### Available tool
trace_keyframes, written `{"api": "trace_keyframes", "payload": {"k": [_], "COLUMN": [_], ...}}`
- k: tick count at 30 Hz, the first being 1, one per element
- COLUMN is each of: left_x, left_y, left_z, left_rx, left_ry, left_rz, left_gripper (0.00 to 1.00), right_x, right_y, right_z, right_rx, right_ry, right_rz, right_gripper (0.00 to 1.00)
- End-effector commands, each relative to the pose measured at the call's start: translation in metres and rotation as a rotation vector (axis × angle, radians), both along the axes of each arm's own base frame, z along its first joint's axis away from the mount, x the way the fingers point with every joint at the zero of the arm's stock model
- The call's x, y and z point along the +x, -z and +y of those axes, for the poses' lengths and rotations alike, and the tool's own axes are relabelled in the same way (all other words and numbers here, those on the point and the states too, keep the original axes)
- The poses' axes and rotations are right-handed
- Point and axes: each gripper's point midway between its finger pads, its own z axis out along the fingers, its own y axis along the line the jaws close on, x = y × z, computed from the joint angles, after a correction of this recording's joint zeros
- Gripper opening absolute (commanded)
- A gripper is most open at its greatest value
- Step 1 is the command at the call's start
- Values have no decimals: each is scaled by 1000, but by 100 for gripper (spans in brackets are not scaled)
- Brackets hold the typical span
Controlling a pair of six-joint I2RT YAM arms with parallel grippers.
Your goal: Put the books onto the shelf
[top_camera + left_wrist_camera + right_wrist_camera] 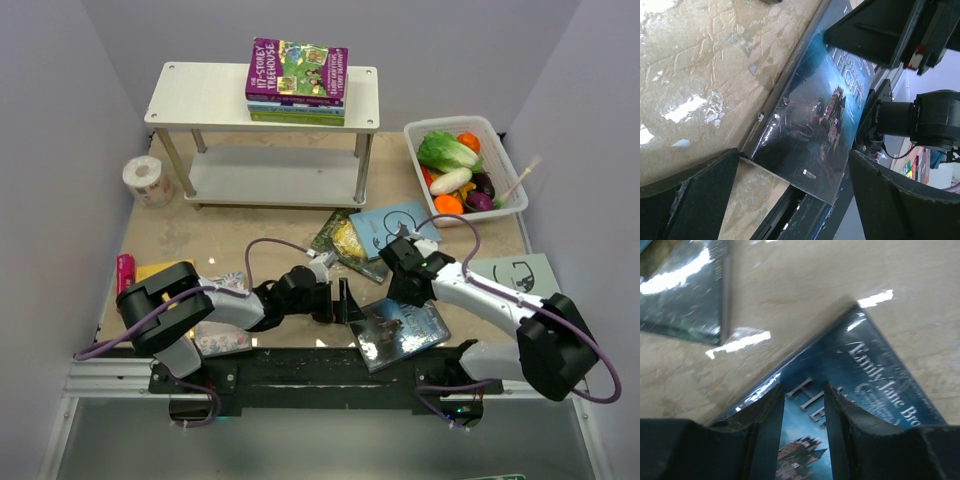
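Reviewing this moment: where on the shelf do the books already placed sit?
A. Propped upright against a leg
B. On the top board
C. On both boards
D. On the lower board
B: the stack of books lies flat on the top board, while the lower board shows no books.
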Motion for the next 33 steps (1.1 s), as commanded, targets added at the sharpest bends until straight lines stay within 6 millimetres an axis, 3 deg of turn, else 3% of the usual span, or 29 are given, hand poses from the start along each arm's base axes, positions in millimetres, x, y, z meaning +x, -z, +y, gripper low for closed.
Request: {"api": "trace_keyframes", "payload": {"k": [1,4,6,9,12,15,18,22,27,33], "left_x": [-30,-39,-44,-48,-43,-39,-40,-45,-53,-63], "left_y": [19,24,29,37,43,37,32,32,35,42], "left_z": [6,6,7,13,28,28,19,18,20,18], "left_rx": [34,48,59,87,124,112,84,69,60,51], "left_ry": [110,142,161,145,67,48,72,97,134,170], "left_rz": [52,55,64,76,70,50,53,56,65,94], "left_gripper": [95,95,94,93,93,94,93,93,93,92], "right_x": [-52,-63,-64,-33,11,35,35,20,1,-20], "right_y": [36,35,31,-8,-63,-74,-59,-30,4,11], "right_z": [69,96,101,70,22,-22,-43,-52,-40,-15], "right_rx": [238,317,311,188,138,85,10,-64,-49,13], "right_ry": [-155,-210,-226,-99,96,188,211,193,71,-60], "right_rz": [208,201,177,-21,-208,-202,-105,15,194,246], "right_gripper": [42,42,42,45,46,46,46,47,44,39]}}
